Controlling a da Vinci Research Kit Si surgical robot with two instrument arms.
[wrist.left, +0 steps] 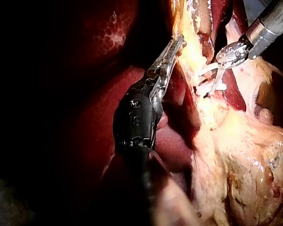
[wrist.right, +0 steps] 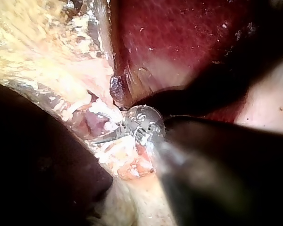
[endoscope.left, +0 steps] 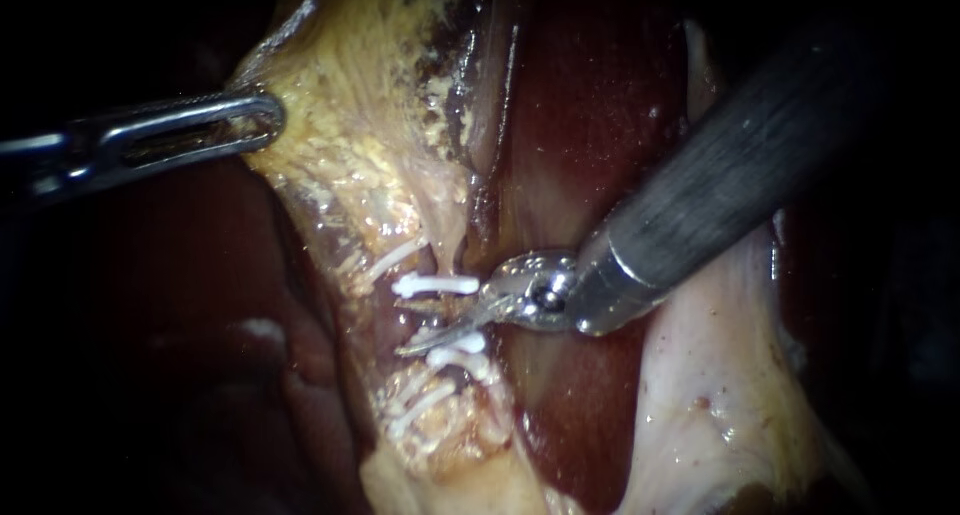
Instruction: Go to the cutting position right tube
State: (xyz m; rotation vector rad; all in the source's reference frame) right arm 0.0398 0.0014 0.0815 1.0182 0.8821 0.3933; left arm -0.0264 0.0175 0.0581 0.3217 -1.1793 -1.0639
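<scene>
Where the tube (endoscope.left: 445,321) runs down the centre of the endoscope view, it carries an upper clip (endoscope.left: 435,285) and, beneath it, a cluster of lower clips (endoscope.left: 458,353), with a short bare stretch between them. The right instrument (endoscope.left: 412,327) has its shaft entering from the upper right and its wrist just right of centre. Its two thin blades reach leftward into that bare stretch. They stand apart, one just under the upper clip and one just over the lower clips, with the tube in the gap and nothing gripped. The left instrument (endoscope.left: 255,120) has its shaft entering from the left edge and its slotted jaws in the upper left, closed together on the edge of the yellow tissue (endoscope.left: 360,125) that leads down toward the tube. The liver (endoscope.left: 590,105), dark red, fills the upper centre beside the right shaft. The left wrist view shows the same clamp on the yellow tissue's edge, with the right instrument's blades pointing in among the clips.
</scene>
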